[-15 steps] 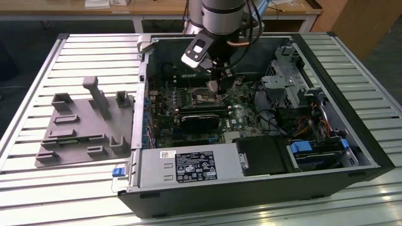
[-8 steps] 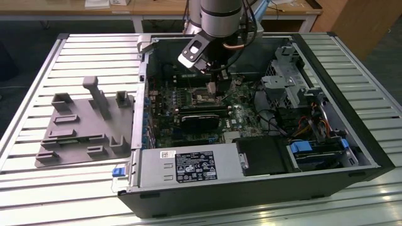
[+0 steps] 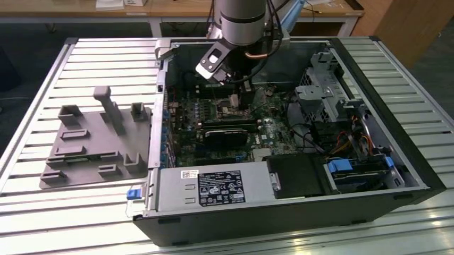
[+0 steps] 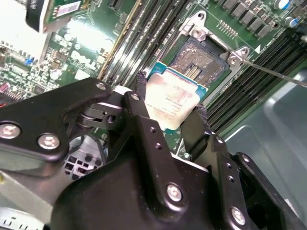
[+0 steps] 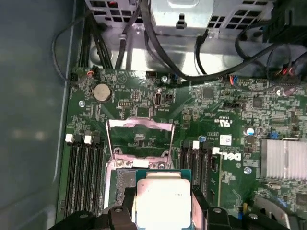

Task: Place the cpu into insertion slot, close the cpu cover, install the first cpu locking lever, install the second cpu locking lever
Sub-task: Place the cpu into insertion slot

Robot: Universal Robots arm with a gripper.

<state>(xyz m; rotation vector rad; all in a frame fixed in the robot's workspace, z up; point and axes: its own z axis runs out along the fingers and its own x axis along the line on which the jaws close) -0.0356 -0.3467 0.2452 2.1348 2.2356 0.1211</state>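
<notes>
tool (image 4: 170,98) clamped on cpu (image 5: 163,203), fingers on two opposite edges. cpu hangs just over near edge of insertion slot (image 4: 199,60), not seated. cpu cover (image 5: 139,125) stands open (frame upright behind slot). Faint print on cpu top, illegible. Black printed label (image 3: 220,188) on power supply (image 3: 174,194); slatted worktop (image 3: 42,212) beneath.

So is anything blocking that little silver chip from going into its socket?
Nothing visible does. The tool grips the pale silver square chip close to the dark square socket, whose centre lies bare in the second wrist view. The thin silvery metal cover frame stands swung open, off the socket.
</notes>
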